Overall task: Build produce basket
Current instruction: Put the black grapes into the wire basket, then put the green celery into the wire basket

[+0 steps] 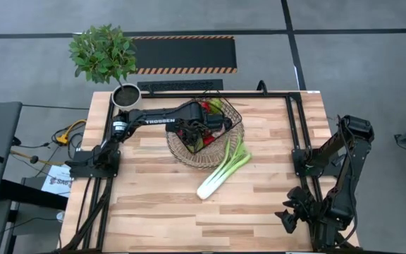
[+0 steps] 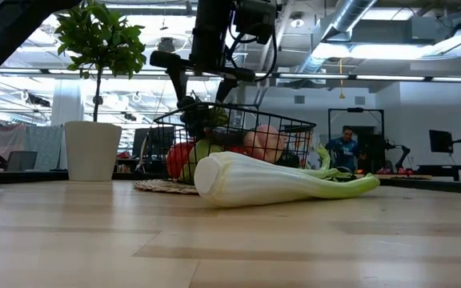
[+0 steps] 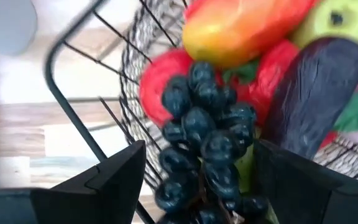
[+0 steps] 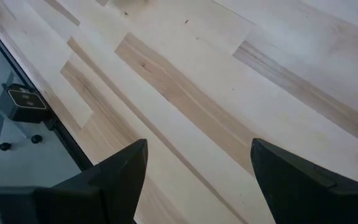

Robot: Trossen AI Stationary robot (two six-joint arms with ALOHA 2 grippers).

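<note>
The left claw [image 1: 201, 129] hangs over the basket [image 1: 225, 130]; its two fingers [image 3: 114, 180] are spread wide, and the dark grapes [image 3: 205, 140] sit right between them, touching neither that I can see. Just past the grapes, further from the claw, lie a red pepper [image 3: 272, 71], a purple aubergine [image 3: 319, 90], a yellow and red fruit [image 3: 244, 28] and a green apple [image 3: 340, 18], all inside the basket. The basket sits on a round woven tray [image 1: 189, 154], right under the claw. The long leek [image 1: 224, 169] lies flat on the table [image 1: 259, 204], outside the basket, near the claw's side and a bit toward the front edge. A potted plant [image 1: 104, 56] stands at the far corner, behind the left arm. The right claw [image 1: 294, 215] waits far off by the front right edge; its fingers [image 4: 120, 171] are spread too, with only bare wood between them.
</note>
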